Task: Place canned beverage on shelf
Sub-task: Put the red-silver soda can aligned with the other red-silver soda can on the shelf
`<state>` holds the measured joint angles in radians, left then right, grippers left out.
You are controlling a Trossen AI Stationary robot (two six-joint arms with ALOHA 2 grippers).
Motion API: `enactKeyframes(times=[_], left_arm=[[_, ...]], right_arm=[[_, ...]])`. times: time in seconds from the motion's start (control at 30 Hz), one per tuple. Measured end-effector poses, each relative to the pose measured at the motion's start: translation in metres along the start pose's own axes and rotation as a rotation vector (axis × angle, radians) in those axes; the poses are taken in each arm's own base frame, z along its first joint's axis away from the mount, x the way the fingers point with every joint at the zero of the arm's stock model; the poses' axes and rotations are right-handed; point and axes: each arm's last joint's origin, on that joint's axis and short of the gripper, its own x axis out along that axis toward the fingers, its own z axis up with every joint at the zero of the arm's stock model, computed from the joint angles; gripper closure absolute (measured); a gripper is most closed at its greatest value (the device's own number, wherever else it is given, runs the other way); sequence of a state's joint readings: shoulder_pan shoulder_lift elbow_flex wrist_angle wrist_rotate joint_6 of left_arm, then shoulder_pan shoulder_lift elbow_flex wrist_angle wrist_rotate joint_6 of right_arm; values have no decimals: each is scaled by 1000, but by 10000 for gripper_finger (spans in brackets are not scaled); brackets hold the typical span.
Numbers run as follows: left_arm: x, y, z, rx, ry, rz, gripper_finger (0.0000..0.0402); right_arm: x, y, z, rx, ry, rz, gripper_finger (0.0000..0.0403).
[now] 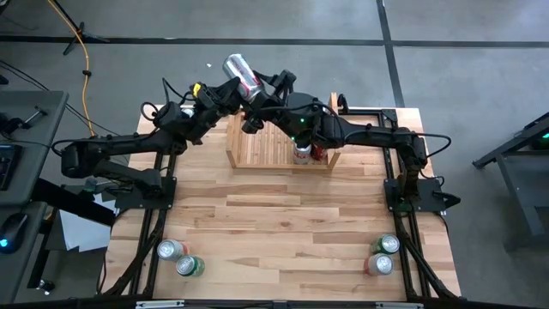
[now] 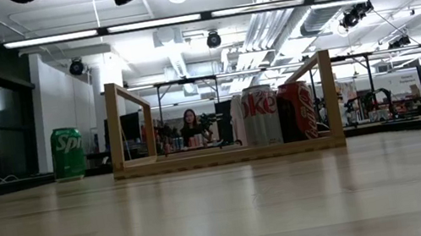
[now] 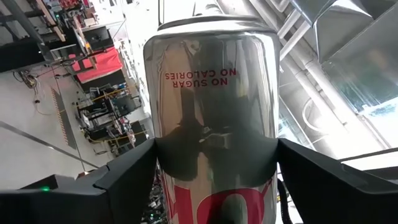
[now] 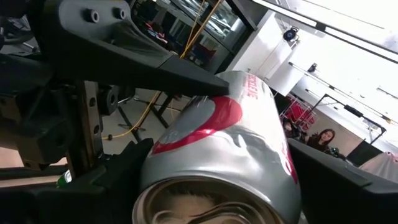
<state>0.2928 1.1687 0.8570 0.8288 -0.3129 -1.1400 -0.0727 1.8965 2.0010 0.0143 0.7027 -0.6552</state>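
While both claws bracket the can [image 1: 242, 75] mid-air, above the shelf's [image 1: 257, 146] far edge, hand off cleanly: right claw clamps it, left claw is opening; release only once one grip is firm.

Silver can [image 1: 241, 75] with red lettering is tilted in mid-air, both grippers on it: the left gripper [image 1: 225, 89] at one end, the right gripper [image 1: 262, 93] at the other. Below them sits the pale wooden shelf [image 1: 257, 146], two cans [image 1: 309, 153] already standing inside its right end.
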Motion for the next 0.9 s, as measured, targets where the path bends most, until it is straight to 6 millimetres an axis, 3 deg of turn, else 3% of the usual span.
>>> enactKeyframes(times=[0.23,0.47,0.9], left_arm=[[4,5,11,86,80,-43,74],[7,14,36,115,201,-59,71],[-1,2,69,223,179,-103,71]], right_arm=[[0,-1,-2,-90,43,-32,90],[-2,-3,-6,-167,112,-42,93],[-9,-44,-18,-107,242,-42,96]])
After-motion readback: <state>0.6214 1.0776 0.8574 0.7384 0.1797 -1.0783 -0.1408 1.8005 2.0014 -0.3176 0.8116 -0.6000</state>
